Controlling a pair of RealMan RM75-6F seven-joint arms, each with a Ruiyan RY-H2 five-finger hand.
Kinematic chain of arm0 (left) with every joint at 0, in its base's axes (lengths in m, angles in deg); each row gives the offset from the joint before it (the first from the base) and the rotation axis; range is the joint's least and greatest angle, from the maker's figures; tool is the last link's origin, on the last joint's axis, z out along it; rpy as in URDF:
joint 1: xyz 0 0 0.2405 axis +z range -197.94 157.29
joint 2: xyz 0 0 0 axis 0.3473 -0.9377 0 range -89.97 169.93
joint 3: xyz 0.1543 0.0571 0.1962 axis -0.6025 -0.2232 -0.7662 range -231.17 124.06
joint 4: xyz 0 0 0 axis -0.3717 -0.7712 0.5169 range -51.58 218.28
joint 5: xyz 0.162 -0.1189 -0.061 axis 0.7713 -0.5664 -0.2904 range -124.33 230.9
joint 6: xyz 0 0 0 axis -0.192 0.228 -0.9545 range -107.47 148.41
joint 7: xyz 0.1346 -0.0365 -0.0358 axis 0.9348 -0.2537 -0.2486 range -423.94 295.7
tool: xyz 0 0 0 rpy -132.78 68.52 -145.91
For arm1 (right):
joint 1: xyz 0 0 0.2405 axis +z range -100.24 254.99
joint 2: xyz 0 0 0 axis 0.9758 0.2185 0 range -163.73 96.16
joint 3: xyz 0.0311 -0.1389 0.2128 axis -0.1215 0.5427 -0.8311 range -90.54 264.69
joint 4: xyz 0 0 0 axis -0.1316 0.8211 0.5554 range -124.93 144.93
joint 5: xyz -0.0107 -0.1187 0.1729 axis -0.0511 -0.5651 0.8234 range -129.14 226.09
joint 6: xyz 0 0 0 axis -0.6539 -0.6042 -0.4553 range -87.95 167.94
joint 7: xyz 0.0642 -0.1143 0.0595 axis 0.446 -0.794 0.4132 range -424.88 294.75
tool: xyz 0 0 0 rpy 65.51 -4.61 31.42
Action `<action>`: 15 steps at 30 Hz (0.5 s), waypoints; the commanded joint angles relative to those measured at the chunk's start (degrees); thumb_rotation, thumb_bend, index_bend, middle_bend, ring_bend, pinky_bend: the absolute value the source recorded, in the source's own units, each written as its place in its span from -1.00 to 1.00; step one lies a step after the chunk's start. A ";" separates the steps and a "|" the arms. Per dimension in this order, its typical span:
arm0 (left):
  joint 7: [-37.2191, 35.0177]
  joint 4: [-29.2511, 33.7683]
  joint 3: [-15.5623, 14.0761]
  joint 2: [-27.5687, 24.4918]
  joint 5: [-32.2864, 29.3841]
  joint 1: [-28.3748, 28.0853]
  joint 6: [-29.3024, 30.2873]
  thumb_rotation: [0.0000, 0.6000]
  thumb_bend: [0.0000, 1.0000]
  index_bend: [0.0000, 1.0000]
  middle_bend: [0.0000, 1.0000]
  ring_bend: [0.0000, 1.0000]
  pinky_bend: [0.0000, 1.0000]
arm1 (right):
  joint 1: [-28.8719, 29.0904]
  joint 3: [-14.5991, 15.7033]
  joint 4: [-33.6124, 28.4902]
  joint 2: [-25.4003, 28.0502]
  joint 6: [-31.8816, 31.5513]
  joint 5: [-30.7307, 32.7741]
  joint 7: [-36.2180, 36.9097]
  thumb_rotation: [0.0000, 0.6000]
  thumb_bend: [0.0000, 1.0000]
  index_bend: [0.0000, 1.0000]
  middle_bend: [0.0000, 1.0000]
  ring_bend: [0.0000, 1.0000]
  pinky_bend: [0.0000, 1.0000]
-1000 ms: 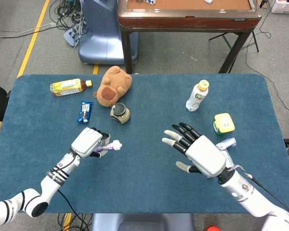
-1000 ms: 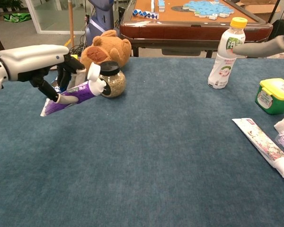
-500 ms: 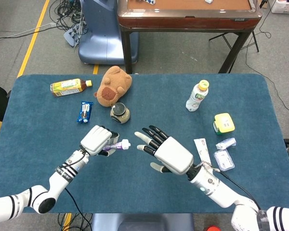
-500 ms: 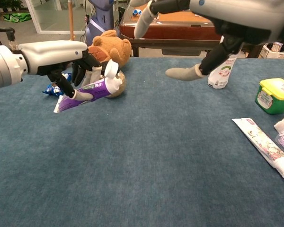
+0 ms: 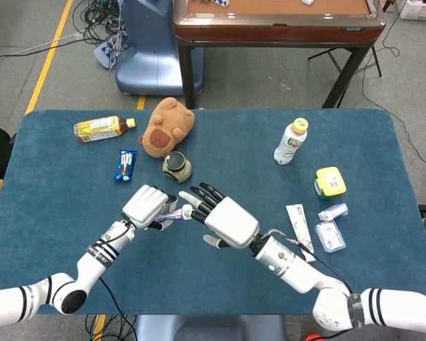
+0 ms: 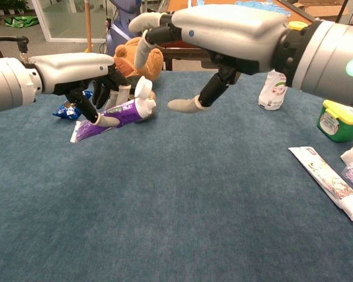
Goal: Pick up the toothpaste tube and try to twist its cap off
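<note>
My left hand [image 5: 148,205] grips a purple toothpaste tube [image 6: 113,115] above the blue table [image 5: 50,213], holding it tilted with its white cap [image 6: 145,93] pointing toward the right hand. In the head view the cap [image 5: 187,211] sticks out just past the left hand's fingers. My right hand [image 5: 221,218] hovers right beside the cap with its fingers spread and nothing in them. In the chest view the right hand [image 6: 229,32] reaches over the cap, its thumb low and to the right of it. I cannot tell whether a fingertip touches the cap.
A second toothpaste tube [image 5: 298,222] lies flat at the right, beside small packs [image 5: 330,234] and a green box [image 5: 330,182]. A white bottle [image 5: 291,141] stands at the back right. A jar [image 5: 177,167], plush toy [image 5: 167,126], snack pack [image 5: 126,164] and tea bottle [image 5: 103,128] sit at the back left.
The right hand has swept left from the table's right side to the cap. The left hand has carried the tube slightly rightward and toward the middle.
</note>
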 commanded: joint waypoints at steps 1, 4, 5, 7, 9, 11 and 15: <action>0.17 0.11 -0.02 -0.03 -0.31 -0.18 0.10 1.00 -0.14 0.19 0.44 0.13 -0.05 | 0.90 -0.22 0.77 -0.98 0.46 1.23 -0.92 1.00 -0.32 -0.44 -0.91 -1.00 -0.91; 0.24 0.25 -0.14 -0.14 -0.47 -0.33 0.22 1.00 -0.14 0.19 0.44 0.13 -0.05 | 1.54 -0.08 1.54 -1.60 0.52 2.20 -1.45 1.00 -0.32 -0.44 -0.91 -1.00 -0.91; 0.18 0.28 -0.19 -0.18 -0.49 -0.37 0.28 1.00 -0.14 0.19 0.44 0.13 -0.04 | 1.75 0.05 1.87 -1.78 0.52 2.49 -1.65 1.00 -0.31 -0.44 -0.91 -1.00 -0.91; 0.13 0.29 -0.24 -0.21 -0.53 -0.46 0.33 1.00 -0.14 0.19 0.44 0.13 -0.04 | 2.14 0.19 2.43 -2.09 0.74 3.14 -1.96 1.00 -0.31 -0.44 -0.91 -1.00 -0.91; 0.03 0.36 -0.28 -0.23 -0.51 -0.57 0.42 1.00 -0.14 0.19 0.44 0.13 -0.04 | 2.59 0.33 2.97 -2.44 0.99 3.98 -2.39 1.00 -0.31 -0.44 -0.91 -1.00 -0.91; -0.09 0.43 -0.30 -0.32 -0.44 -0.61 0.56 1.00 -0.14 0.19 0.44 0.13 -0.04 | 2.80 0.53 3.23 -2.65 1.04 4.65 -2.55 1.00 -0.31 -0.44 -0.91 -1.00 -0.91; -0.85 0.23 -0.36 -0.64 -0.34 -0.53 0.85 1.00 -0.14 0.19 0.44 0.13 -0.04 | 2.81 1.26 3.71 -2.51 0.81 5.90 -2.84 1.00 -0.31 -0.44 -0.91 -1.00 -0.91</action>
